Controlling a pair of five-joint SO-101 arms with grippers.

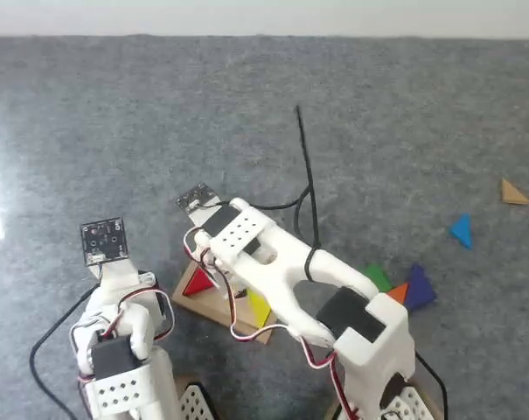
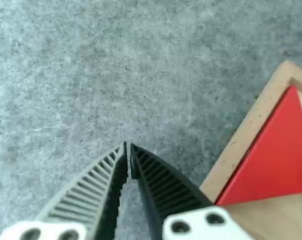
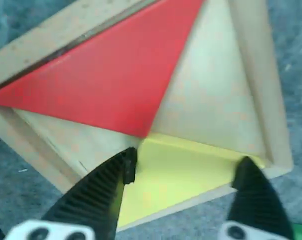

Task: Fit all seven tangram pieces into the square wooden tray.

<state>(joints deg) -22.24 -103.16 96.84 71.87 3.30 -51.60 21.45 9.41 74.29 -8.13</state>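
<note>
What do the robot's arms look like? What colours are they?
The left arm and right arm are white plastic with black motor blocks and rows of little holes. Thin red, white and black wires run along them. The left gripper and right gripper have black ribbed fingers.

The high camera is looking steeply down on the grey surface (image 1: 247, 114) from well above. Both wrist cameras are looking down from close by, sharing the tray (image 2: 245, 135) and red triangle (image 3: 106, 85).

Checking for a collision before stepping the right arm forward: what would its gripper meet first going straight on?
Most likely the yellow piece lying in the wooden tray: the right gripper, open, points down at it. The gap above it is unclear.
</note>
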